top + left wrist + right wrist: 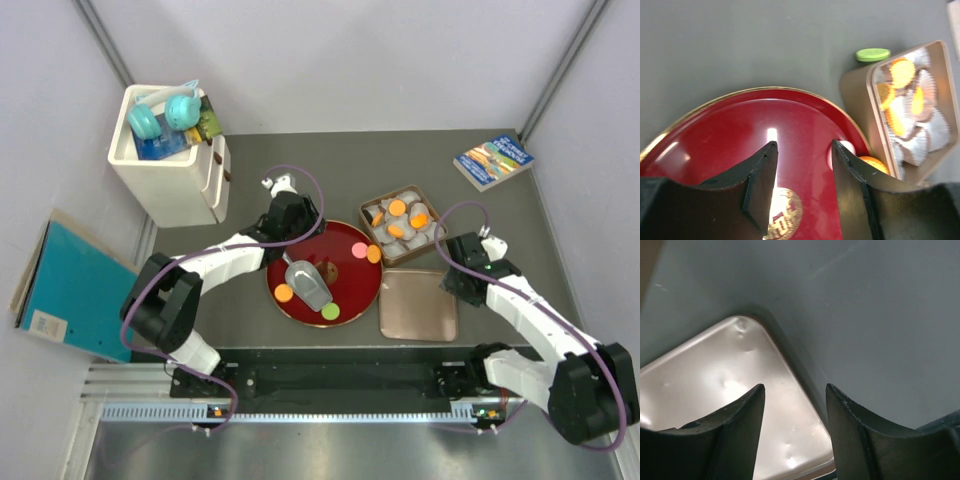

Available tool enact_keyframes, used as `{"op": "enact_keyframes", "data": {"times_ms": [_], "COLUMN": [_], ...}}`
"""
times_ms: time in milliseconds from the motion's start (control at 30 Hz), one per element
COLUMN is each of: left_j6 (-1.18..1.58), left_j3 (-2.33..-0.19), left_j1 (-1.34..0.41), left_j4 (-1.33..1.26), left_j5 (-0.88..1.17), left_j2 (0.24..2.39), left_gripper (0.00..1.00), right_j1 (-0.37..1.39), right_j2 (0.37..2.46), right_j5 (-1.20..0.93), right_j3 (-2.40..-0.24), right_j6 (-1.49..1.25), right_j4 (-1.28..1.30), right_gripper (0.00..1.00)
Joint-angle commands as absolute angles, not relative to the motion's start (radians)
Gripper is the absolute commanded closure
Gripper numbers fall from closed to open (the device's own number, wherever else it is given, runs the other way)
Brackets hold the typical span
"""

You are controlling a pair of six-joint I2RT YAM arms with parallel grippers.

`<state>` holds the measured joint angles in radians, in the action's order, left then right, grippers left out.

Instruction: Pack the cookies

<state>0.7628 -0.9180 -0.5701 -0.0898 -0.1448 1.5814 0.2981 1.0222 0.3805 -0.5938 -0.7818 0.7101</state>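
Loose cookies lie on the red plate [350,285]: an orange one [284,293], a green one [330,311], a pink one [359,250] and an orange one [373,254]. More orange cookies [398,208] sit in white paper cups inside the tan box [372,203]. My left gripper [296,232] hangs open and empty over the plate's far left rim. In the left wrist view the pink cookie [842,149] and an orange cookie [873,163] peek from behind the right finger, and a green cookie [872,54] lies on the table beside the box [855,95]. My right gripper [794,387] is open over a corner of the tan lid [715,370].
A metal scoop [308,283] rests on the plate, next to its gold emblem [782,215]. The lid [418,304] lies right of the plate. A white bin [175,165] with headphones stands back left, a book [494,160] back right, and a teal folder [70,285] at the left.
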Motion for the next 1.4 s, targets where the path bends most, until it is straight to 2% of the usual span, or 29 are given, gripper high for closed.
{"op": "enact_keyframes", "data": {"times_ms": [0,433,633,700,733,767,800,833,1100,1367], "left_j6": [0.816,0.828,0.830,0.830,0.830,0.831,0.831,0.833,0.824,0.815], "left_j3": [-0.894,-0.877,-0.862,-0.859,-0.856,-0.854,-0.853,-0.853,-0.845,-0.839], "left_j1": [-0.572,-0.572,-0.575,-0.575,-0.575,-0.575,-0.575,-0.577,-0.581,-0.583], "left_j4": [-0.175,-0.175,-0.178,-0.176,-0.176,-0.176,-0.176,-0.176,-0.172,-0.161], "left_j5": [-0.089,-0.097,-0.094,-0.095,-0.095,-0.094,-0.095,-0.097,-0.104,-0.117], "left_j2": [1.562,1.549,1.545,1.543,1.543,1.542,1.542,1.540,1.536,1.525], "left_gripper": [0.48,0.48,0.48,0.48,0.48,0.48,0.48,0.48,0.48,0.48], "right_j1": [0.298,0.299,0.298,0.299,0.298,0.298,0.298,0.298,0.298,0.316], "right_j2": [1.072,1.201,1.174,1.164,1.163,1.155,1.152,1.151,1.085,0.931], "right_j5": [0.417,0.330,0.284,0.282,0.284,0.282,0.282,0.282,0.279,0.242], "right_j3": [-0.558,-0.566,-0.546,-0.545,-0.543,-0.542,-0.540,-0.540,-0.567,-0.696], "right_j6": [-0.847,-0.825,-0.839,-0.839,-0.839,-0.841,-0.839,-0.839,-0.827,-0.804], "right_j4": [0.692,0.644,0.638,0.646,0.649,0.650,0.652,0.658,0.735,0.874], "right_gripper": [0.50,0.53,0.62,0.75,0.76,0.88,0.96,1.00,1.00,1.00]}}
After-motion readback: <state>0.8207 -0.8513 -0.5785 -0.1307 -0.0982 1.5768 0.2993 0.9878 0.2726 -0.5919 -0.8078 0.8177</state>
